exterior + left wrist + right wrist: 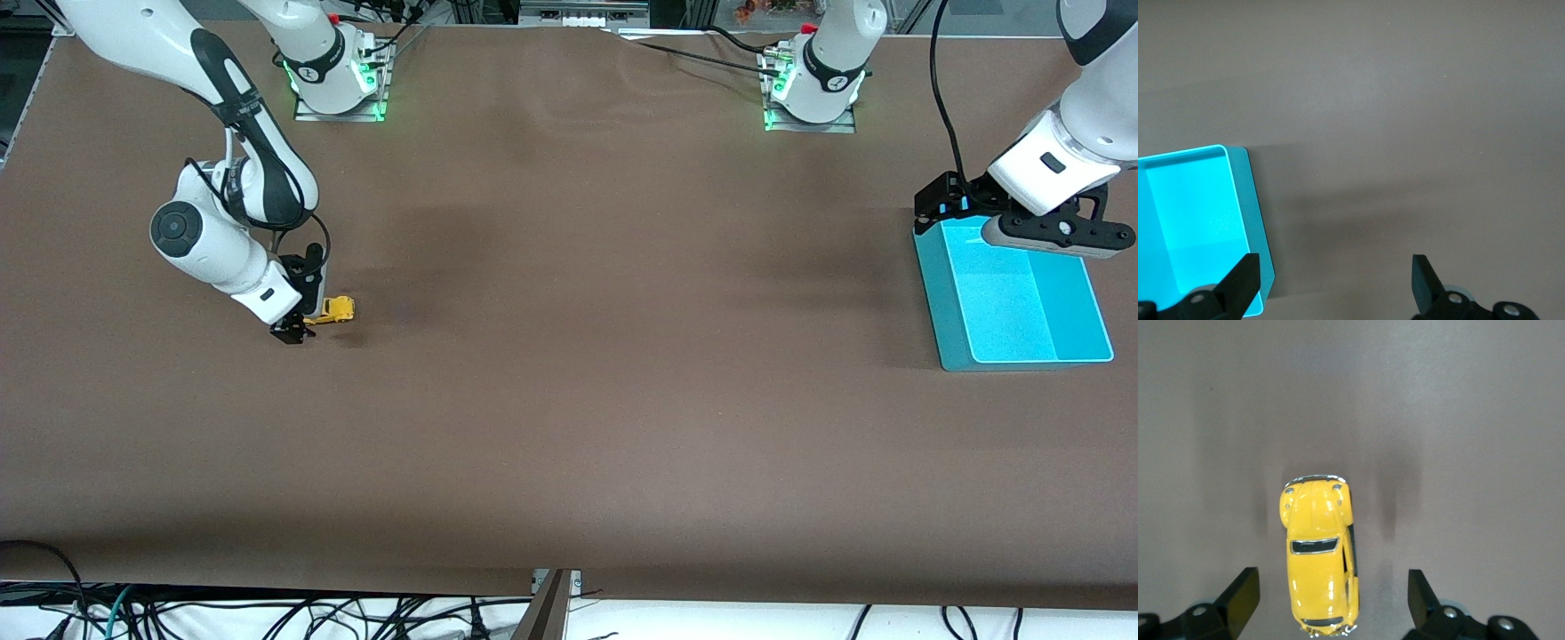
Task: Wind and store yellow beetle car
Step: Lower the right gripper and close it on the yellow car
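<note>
With the yellow beetle car (1319, 557) on the table (569, 400) toward the right arm's end, between the spread fingers of the right gripper (1328, 603), close squarely on its flanks; the left gripper (1335, 283) waits, fingers apart, over the teal bin (1013, 302).

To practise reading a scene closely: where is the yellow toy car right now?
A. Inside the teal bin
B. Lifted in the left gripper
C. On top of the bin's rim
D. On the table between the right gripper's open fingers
D: the yellow toy car sits on the table, with the right gripper open around it.
</note>
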Action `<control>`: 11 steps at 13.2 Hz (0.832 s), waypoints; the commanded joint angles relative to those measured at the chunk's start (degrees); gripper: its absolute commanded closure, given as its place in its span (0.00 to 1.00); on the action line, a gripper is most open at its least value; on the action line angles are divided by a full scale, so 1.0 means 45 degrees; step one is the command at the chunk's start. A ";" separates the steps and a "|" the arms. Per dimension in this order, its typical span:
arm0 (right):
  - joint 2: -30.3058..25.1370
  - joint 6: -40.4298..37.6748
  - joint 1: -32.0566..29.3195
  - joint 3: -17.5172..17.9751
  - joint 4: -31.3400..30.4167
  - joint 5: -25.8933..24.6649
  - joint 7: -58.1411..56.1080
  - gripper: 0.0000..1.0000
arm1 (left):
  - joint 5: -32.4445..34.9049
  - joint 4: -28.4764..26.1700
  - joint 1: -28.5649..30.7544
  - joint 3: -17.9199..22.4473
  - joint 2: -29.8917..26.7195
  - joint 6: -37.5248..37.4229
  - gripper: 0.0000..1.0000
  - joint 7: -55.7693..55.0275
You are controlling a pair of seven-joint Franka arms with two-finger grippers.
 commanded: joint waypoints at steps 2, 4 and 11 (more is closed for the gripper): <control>-0.0224 0.0586 -0.0249 0.0107 -0.0566 -0.0019 -0.0269 0.20 | -0.0084 0.0199 -0.0019 0.0010 -0.0005 -0.0180 0.00 -0.0040; -0.0224 0.0605 -0.0249 0.0107 -0.0644 -0.0019 -0.0308 0.46 | -0.0084 0.0199 -0.0019 0.0010 -0.0005 -0.0200 0.00 -0.0040; -0.0107 0.0625 -0.0249 0.0107 -0.0703 -0.0019 -0.0560 0.75 | -0.0084 0.0199 0.0020 0.0030 0.0112 -0.0103 0.00 -0.0020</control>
